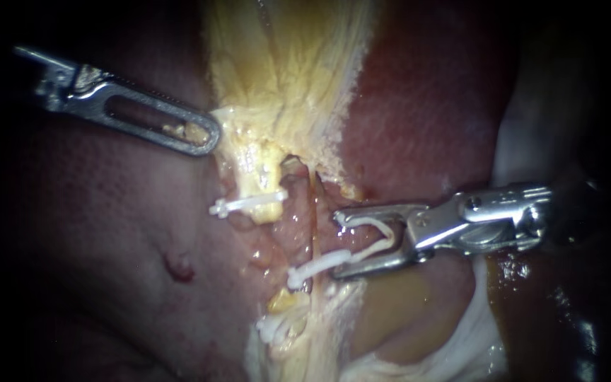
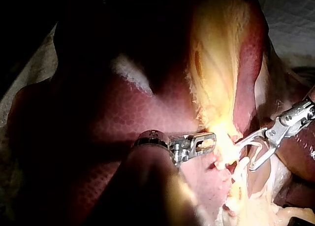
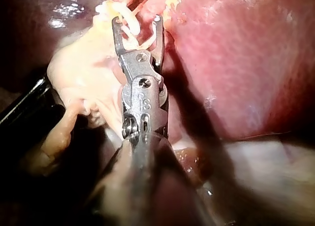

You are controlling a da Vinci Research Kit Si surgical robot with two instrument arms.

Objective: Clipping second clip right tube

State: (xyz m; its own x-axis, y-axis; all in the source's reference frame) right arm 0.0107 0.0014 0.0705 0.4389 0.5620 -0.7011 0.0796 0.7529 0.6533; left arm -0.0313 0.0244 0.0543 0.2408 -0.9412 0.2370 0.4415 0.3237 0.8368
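Endoscope view. Left instrument point(image 1: 203, 134) is clenched on a fringe of yellow tissue point(image 1: 277, 78) that lies over the liver point(image 1: 419, 106). Right instrument point(image 1: 336, 242) holds an open clip point(image 1: 362, 244) between its spread jaws, one leg seated against each jaw. The right tube point(image 1: 312, 212) runs just ahead of the jaw tips. A separate clip already sits across it, while both legs of the open clip stop short of it. A closed clip point(image 1: 247, 204) sits on the neighbouring strand, apart from the jaws. Hazard: closing now would probably catch only part of the tube, or pinch the tissue beside it, because the tube is not inside the clip's mouth. Advance until both legs pass the tube.

Left wrist view. Left instrument point(image 2: 209, 140) grips the yellow tissue point(image 2: 216, 73) near the open clip point(image 2: 253, 145); the right instrument point(image 2: 244, 156) lies just beyond it. Hazard: if this grip slips or pulls harder, the tube is likely to shift away from the clip's mouth at closure.

Right wrist view. Right instrument point(image 3: 137, 19) shows both jaws apart with the open clip point(image 3: 129, 28) curled between them. The tube beyond cannot be made out among the tissue. Hazard: the clip looks bent rather than straight, so it may latch badly or drop from the jaws. Whether its far ends meet cannot be told.
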